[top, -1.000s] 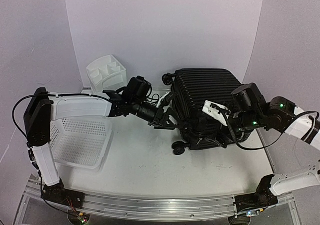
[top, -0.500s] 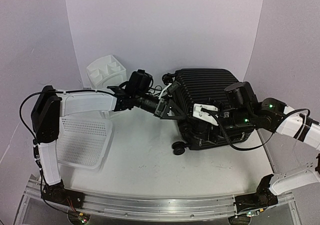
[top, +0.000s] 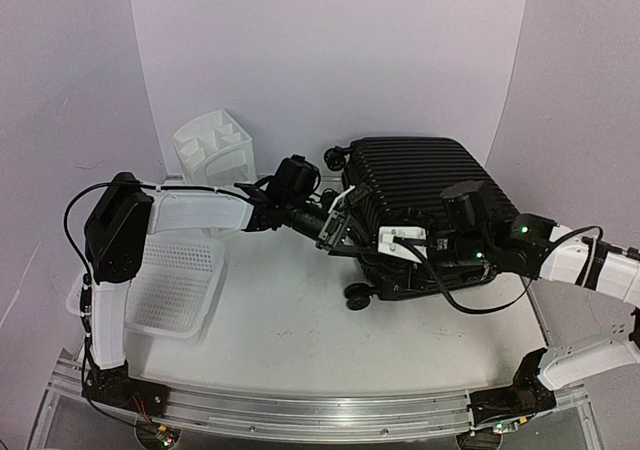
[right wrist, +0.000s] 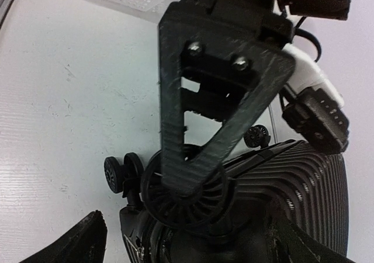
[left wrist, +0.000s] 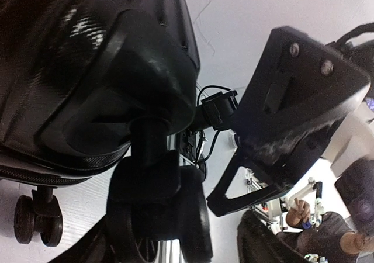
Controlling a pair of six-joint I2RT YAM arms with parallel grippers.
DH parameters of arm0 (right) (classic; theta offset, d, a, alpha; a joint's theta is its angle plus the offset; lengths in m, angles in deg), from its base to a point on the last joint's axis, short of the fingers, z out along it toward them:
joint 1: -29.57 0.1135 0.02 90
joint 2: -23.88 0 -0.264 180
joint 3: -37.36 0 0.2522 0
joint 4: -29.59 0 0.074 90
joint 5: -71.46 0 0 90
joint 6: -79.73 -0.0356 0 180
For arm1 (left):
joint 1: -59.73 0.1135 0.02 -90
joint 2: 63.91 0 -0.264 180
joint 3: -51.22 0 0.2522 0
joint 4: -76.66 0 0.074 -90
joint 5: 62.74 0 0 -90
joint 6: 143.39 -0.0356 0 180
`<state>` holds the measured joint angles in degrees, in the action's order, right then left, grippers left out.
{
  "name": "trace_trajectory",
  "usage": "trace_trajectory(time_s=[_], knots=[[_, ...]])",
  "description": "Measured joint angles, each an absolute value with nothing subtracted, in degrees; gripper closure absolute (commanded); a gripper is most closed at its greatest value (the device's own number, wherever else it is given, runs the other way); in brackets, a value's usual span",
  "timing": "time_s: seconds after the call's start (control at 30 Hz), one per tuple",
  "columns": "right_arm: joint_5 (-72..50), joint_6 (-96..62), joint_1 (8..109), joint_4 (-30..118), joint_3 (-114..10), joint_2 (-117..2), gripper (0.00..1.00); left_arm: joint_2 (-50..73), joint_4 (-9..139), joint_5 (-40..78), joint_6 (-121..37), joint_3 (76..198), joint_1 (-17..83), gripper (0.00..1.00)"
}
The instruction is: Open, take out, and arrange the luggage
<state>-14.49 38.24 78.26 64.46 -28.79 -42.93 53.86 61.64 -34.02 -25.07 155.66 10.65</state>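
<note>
The luggage (top: 420,185) has a round black caster (left wrist: 155,216) between the left tool's (top: 338,232) parted jaws. The right tool (top: 385,255) gapes wide at that corner. The ribbed, glossy hard shell lies right of centre on the white desk (top: 290,340), well apart from a mesh basket (top: 180,290).

The suitcase (top: 410,185) is black all over, its shell ribbed in close parallel ridges, and its caster wheels (top: 358,297) are black too. Under the left arm (top: 200,210), white-shelled with black joints, sits a white, finely perforated mesh basket (top: 175,290) on a white table (top: 290,340).
</note>
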Motion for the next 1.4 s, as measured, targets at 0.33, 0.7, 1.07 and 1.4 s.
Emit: trace_trajectory(time_s=[0.33, 0.7, 1.07, 1.4], knots=[[-15.8, 43.4, 78.2, 47.4, -17.2, -43.0, 0.05, 54.6, 63.9, -34.5, -16.5, 155.2, 11.0, 0.52], [-18.4, 45.6, 78.5, 27.6, -11.5, -47.6, 0.39, 55.7, 73.2, -37.1, -5.1, 153.2, 11.0, 0.5], [-18.8, 44.5, 78.7, 31.9, -13.1, -47.2, 0.97, 50.0, 81.4, -36.2, -6.5, 142.8, 12.1, 0.09], [-18.2, 37.6, 78.6, 49.9, -22.5, -47.8, 1.0, 28.0, 84.6, -11.3, -24.1, 118.8, 12.1, 0.02]])
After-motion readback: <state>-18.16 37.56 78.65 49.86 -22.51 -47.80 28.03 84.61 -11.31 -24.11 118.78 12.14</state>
